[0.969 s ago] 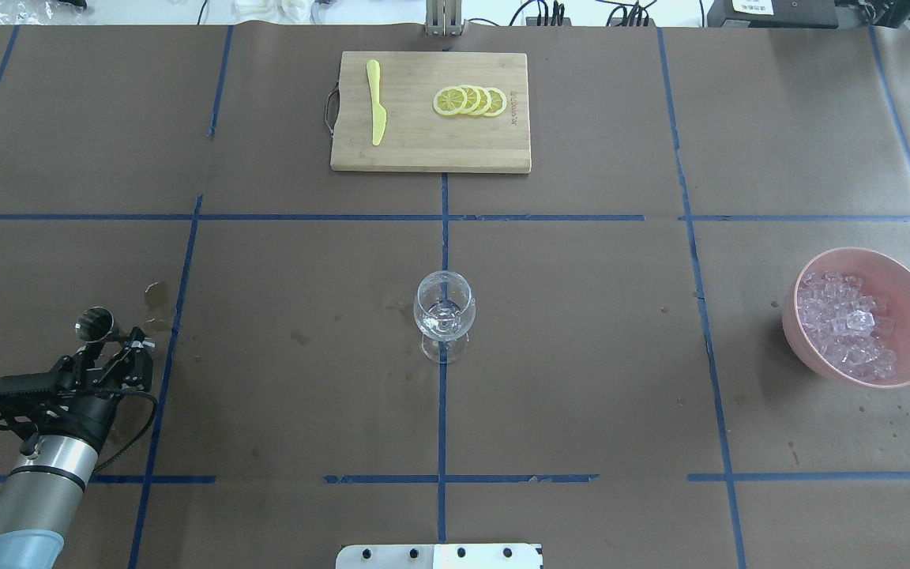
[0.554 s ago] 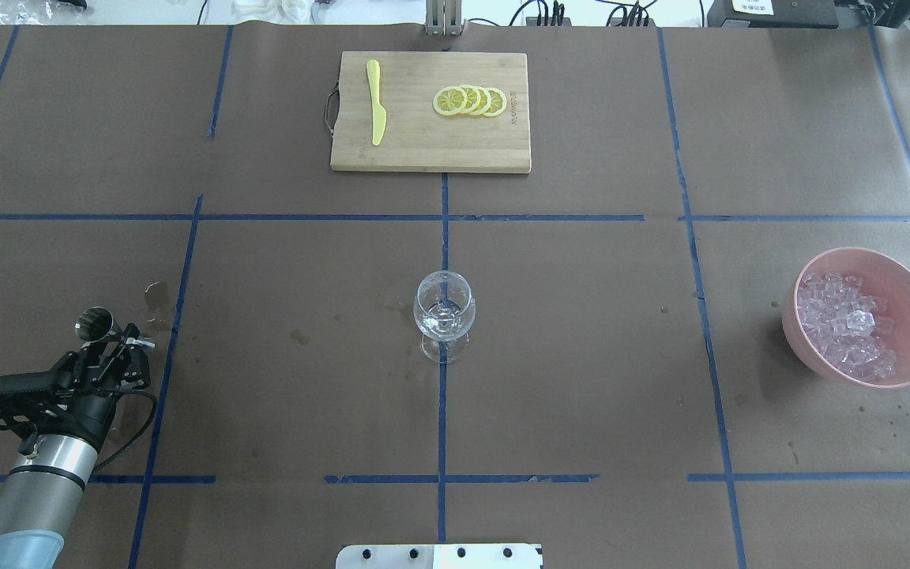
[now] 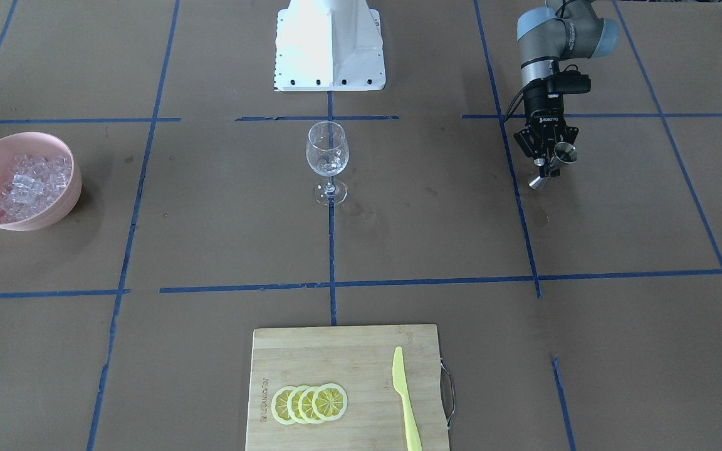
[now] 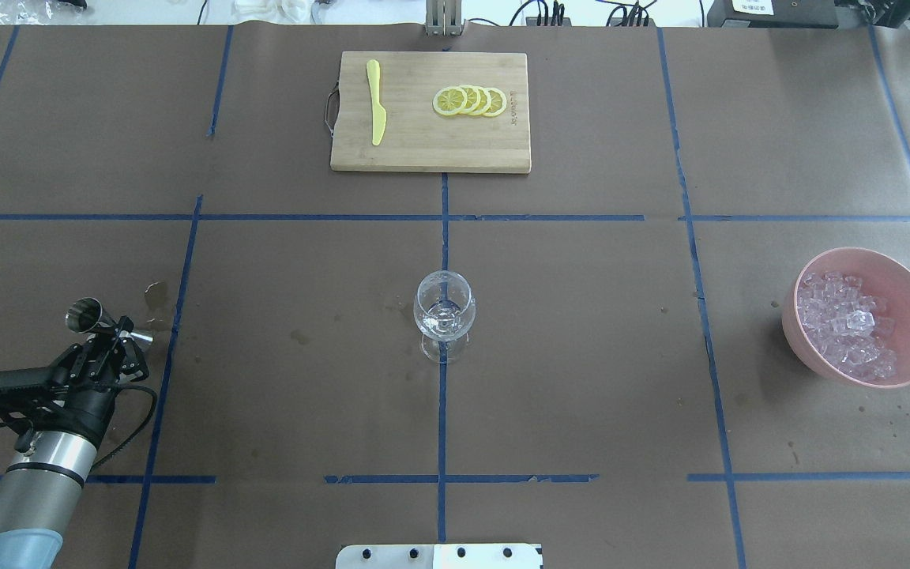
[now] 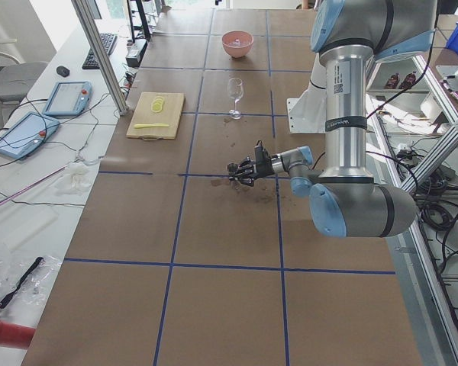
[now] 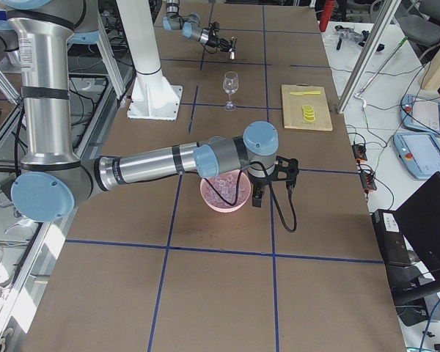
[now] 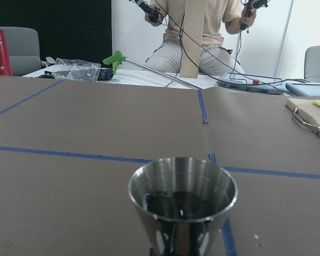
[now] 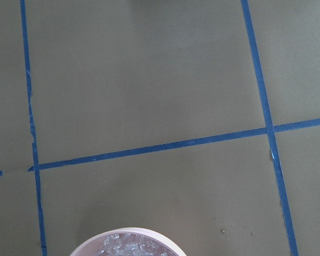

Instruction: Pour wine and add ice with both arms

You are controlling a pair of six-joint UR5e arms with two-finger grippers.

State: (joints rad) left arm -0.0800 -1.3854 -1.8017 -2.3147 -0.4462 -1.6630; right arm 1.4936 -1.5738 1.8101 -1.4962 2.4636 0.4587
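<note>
Left pincer closed on measuring cup, no dark liquid seen inside | right pincer over pink bowl, wide open | ice heaped in bowl: judged hard, slick, light; one cube best pinched across flat faces.

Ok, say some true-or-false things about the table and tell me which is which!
1. The ice is in the pink bowl. True.
2. The left tool holds the glass. False: it grips a metal cup; the glass stands alone mid-table.
3. The lemon slices lie on the board. True.
4. The knife is red. False: it is yellow.
5. The metal cup has dark liquid in it. False: none shows in it.
</note>
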